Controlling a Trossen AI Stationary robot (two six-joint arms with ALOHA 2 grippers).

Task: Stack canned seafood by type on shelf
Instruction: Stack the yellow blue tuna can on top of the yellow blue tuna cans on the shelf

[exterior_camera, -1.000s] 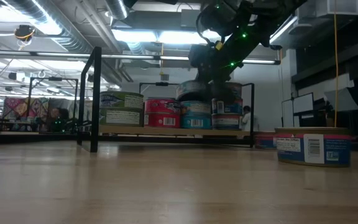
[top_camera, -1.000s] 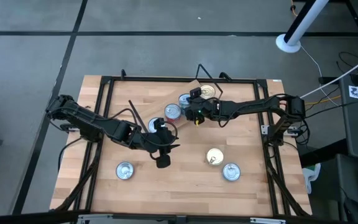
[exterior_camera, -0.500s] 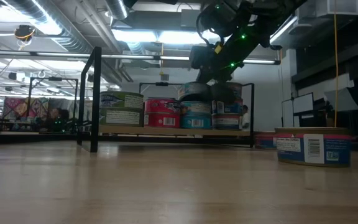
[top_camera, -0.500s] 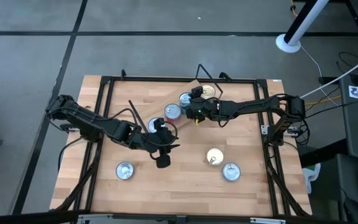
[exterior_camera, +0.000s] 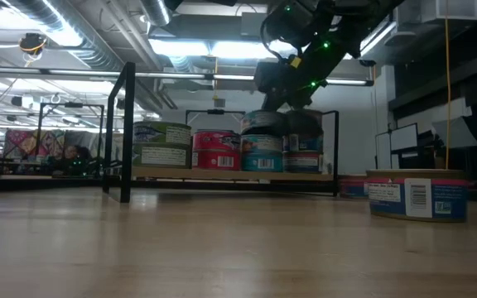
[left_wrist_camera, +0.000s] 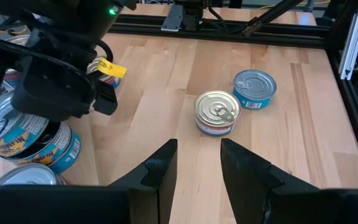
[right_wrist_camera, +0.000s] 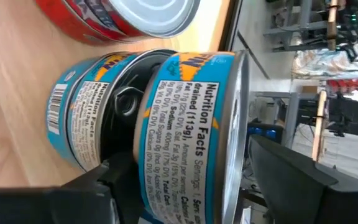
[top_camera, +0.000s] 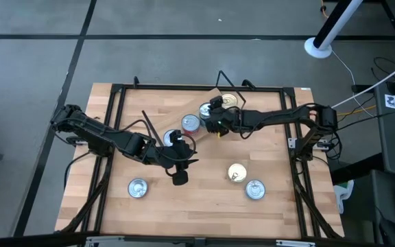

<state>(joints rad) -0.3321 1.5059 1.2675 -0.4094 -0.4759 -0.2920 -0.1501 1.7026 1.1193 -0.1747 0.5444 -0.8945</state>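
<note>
My right gripper [top_camera: 214, 118] is over the shelf [exterior_camera: 222, 175], opening around a blue-labelled tin [right_wrist_camera: 191, 124] that sits just above another blue tin [exterior_camera: 262, 154] standing on the plank. A red tin [exterior_camera: 216, 150] and green-labelled tins [exterior_camera: 162, 145] stand beside it on the shelf. My left gripper [left_wrist_camera: 199, 163] is open above bare tabletop near the middle, touching nothing. A gold-lidded tin [left_wrist_camera: 217, 112] and a silvery-lidded blue tin [left_wrist_camera: 253, 89] stand on the table ahead of it. My right gripper no longer pinches the blue-labelled tin across its flat faces. One finger [right_wrist_camera: 124, 109] lies against its base, between it and the tin below. The other finger [right_wrist_camera: 291, 180] is on the lid side [right_wrist_camera: 241, 93]. The tin sits tilted, right over the lower tin.
A third loose tin [top_camera: 137, 187] stands near the table's near left corner. A pink-and-blue labelled tin [exterior_camera: 416, 195] looms close in the low view. The shelf's black wire ends [exterior_camera: 126, 132] and the table's black frame rails [top_camera: 115, 103] border the work area.
My right gripper has opened wider around its tin above the blue tin on the shelf. Nothing else has visibly moved.
</note>
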